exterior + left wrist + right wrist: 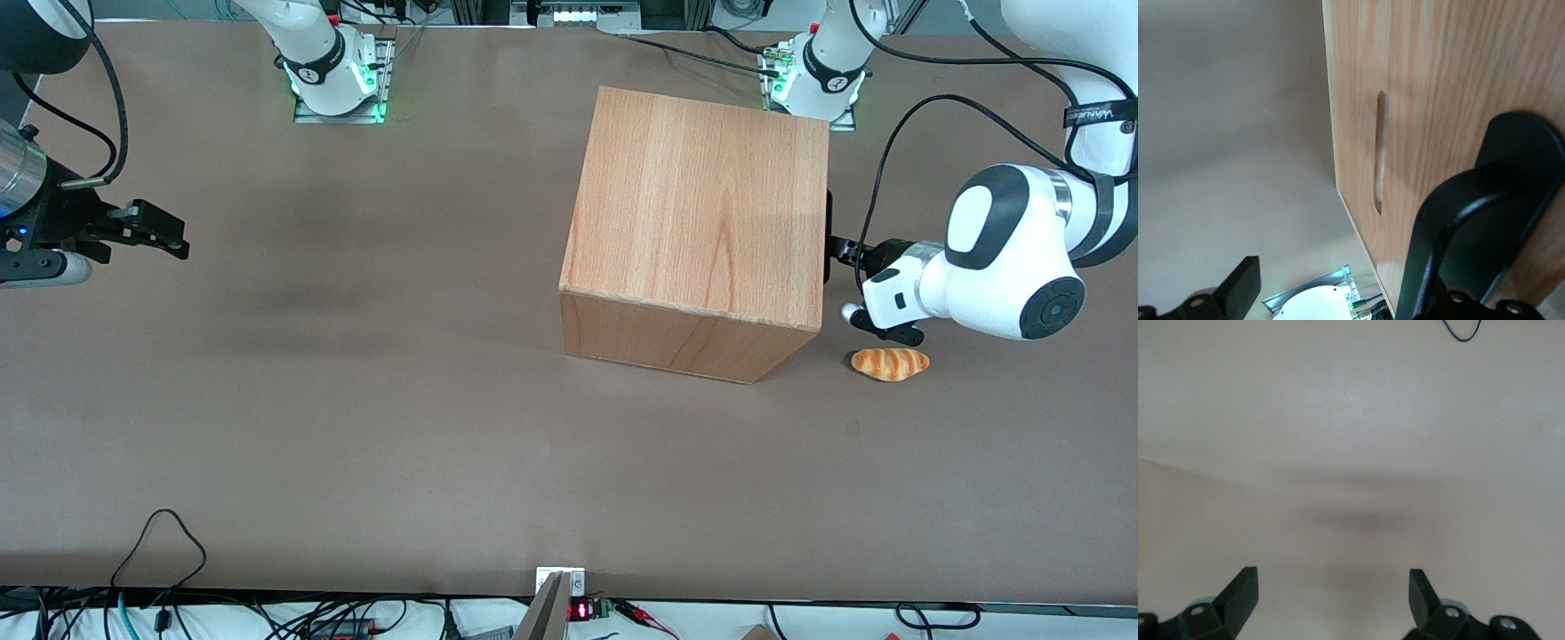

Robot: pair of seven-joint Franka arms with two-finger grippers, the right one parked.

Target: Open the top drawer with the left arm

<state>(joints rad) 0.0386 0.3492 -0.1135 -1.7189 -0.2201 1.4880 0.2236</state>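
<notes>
The wooden cabinet [698,209] stands on the brown table, its drawer fronts turned toward the working arm's end. The left arm [1005,253] reaches in level with them, and my gripper [840,253] is right at the black handle [829,233] on that face. In the left wrist view the top drawer's pale-wood front [1438,80] fills the right half of the frame from very close, with a narrow slot [1379,153] cut in it. The black bar handle [1458,207] curves across where one finger would show. The other finger [1238,287] stands wide of it, so the gripper [1331,280] is open. The drawer looks closed.
A small bread roll [890,364] lies on the table just under the left arm's wrist, nearer the front camera than the gripper. The arm's base [813,76] stands close to the cabinet's corner. Cables [160,542] trail over the table's near edge.
</notes>
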